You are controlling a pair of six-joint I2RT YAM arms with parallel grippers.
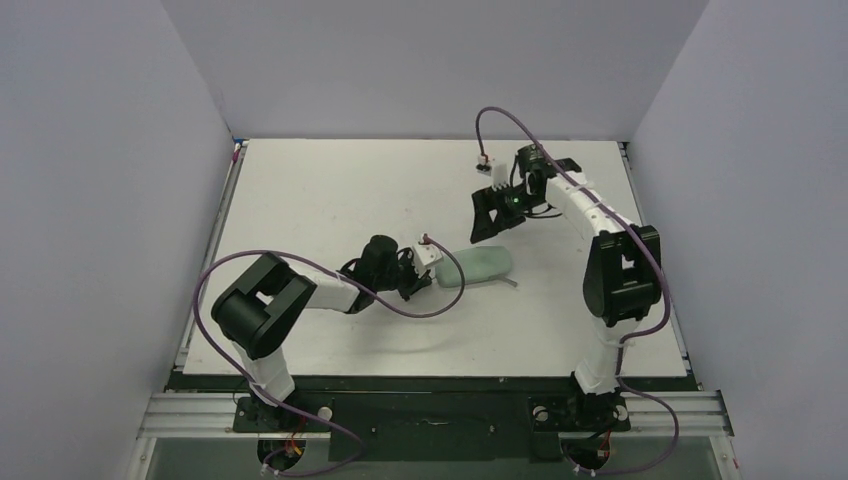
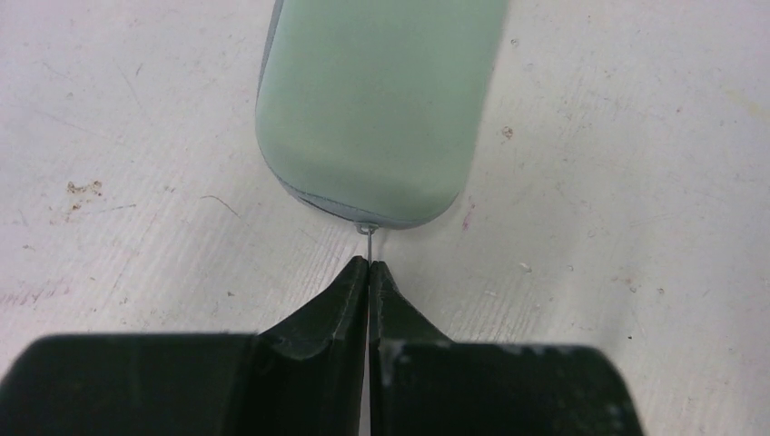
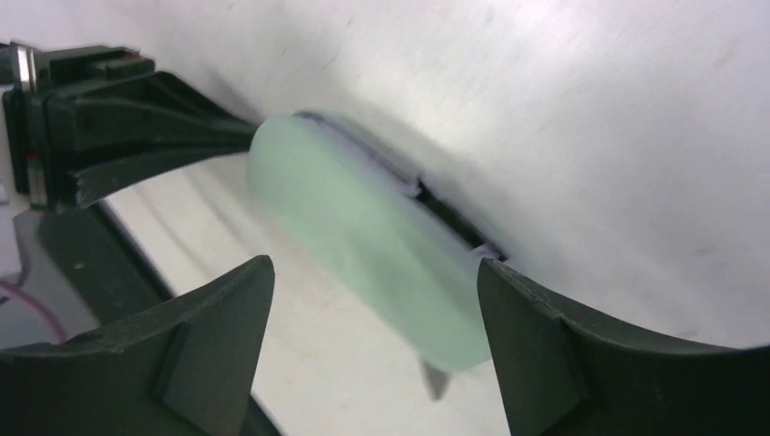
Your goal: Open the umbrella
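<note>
A mint-green oval zip case (image 1: 480,266) lies on the white table; the umbrella itself is hidden. My left gripper (image 1: 433,270) sits low at the case's left end. In the left wrist view the case (image 2: 377,100) fills the top, and my left gripper (image 2: 369,265) is shut on a thin metal zip pull (image 2: 367,238) coming off the case's end. My right gripper (image 1: 498,228) hangs open and empty above and behind the case. In the right wrist view the case (image 3: 363,227) lies below my open right gripper (image 3: 374,265), with a dark slit (image 3: 445,213) along its seam.
A small grey tab (image 1: 512,284) sticks out at the case's right end. White walls stand close on the left, right and far sides. The table's (image 1: 330,190) surface is white, with a dark front edge (image 1: 420,380) by the arm bases.
</note>
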